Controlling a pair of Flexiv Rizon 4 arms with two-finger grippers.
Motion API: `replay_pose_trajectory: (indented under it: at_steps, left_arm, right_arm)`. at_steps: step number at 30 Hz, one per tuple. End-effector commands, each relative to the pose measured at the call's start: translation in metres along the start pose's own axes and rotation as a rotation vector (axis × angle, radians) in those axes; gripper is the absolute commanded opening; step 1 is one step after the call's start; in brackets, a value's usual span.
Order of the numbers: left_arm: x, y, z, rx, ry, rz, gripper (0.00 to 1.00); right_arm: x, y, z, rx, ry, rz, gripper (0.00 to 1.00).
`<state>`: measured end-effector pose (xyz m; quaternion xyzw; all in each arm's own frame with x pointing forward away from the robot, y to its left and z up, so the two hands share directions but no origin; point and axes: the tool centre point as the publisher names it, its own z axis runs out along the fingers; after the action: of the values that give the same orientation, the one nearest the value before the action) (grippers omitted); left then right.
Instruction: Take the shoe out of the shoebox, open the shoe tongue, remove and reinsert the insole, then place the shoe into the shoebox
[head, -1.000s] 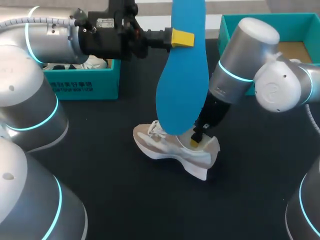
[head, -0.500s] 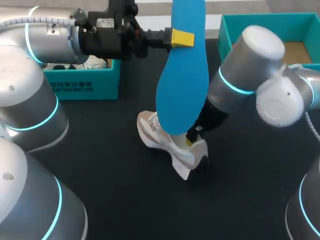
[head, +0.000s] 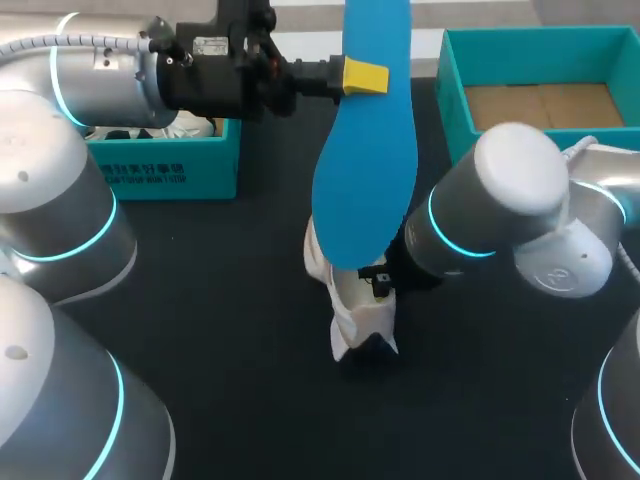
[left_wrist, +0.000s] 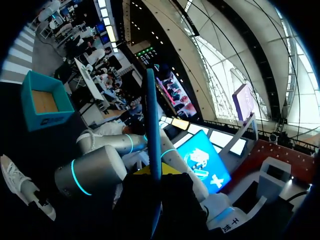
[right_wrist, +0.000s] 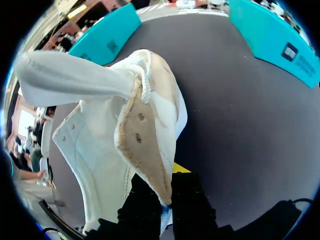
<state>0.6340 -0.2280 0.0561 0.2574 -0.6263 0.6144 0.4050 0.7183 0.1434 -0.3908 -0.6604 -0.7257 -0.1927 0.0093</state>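
**Head view**
- Left fingers: the left gripper (head: 368, 75) is clamped on the blue insole (head: 365, 170) near its upper end. One yellow tip lies flat against the insole's face.
- Insole: it hangs lengthwise above the shoe (head: 355, 312), and its lower end covers the shoe's top.
- Right fingers: the right gripper (head: 378, 282) is right at the shoe, mostly in view beside the insole's lower end. From here I cannot tell how far apart its fingers stand.
- Shoe: white, seen narrow and end-on, low over the black table (head: 250, 390).
- Left shoebox (head: 160, 168): teal, well apart from the shoe on the left arm's side. It holds something white with dark patches.
- Right shoebox (head: 455, 90): teal, beyond the shoe on the right arm's side, with its brown cardboard floor showing.

**Left wrist view**
- Left fingers: the left gripper (left_wrist: 154, 182) is closed on the insole (left_wrist: 151, 120), which stands edge-on between the fingers.
- Shoe (left_wrist: 17, 182): well below, at the end of the right arm (left_wrist: 92, 172).
- Right shoebox (left_wrist: 50, 120): past the shoe, brown floor showing.

**Right wrist view**
- Right fingers: the right gripper (right_wrist: 167, 195) pinches the beige rim of the shoe (right_wrist: 100, 145) from both sides. One yellow tip shows beside that rim.
- Tongue (right_wrist: 70, 82): white, pulled out and away from the shoe's opening.
- Shoeboxes: a teal shoebox side (right_wrist: 105, 35) lies beyond the shoe, and a second teal side (right_wrist: 272, 35) lies off to the shoe's other flank.
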Motion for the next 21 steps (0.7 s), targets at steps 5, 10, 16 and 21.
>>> replay_pose_trajectory:
  at_steps: [5,10,16,21]
  left_arm:
    - [0.0,0.001,0.0,0.0,-0.002,0.0,0.0]
    - [0.0,0.001,0.0,0.0,-0.002,0.0,0.0]
    - [0.0,0.001,0.0,0.0,-0.002,0.0,0.0]
    - [0.0,0.001,0.0,0.0,-0.002,0.0,0.0]
  right_arm:
    - [0.009,0.004,0.013,-0.054,0.034,0.016,0.0]
    - [0.008,0.002,0.018,-0.043,0.044,0.016,0.0]
    - [0.007,-0.001,0.029,-0.026,0.052,0.038,0.0]
    - [0.001,-0.006,0.033,-0.026,0.081,0.082,1.0]
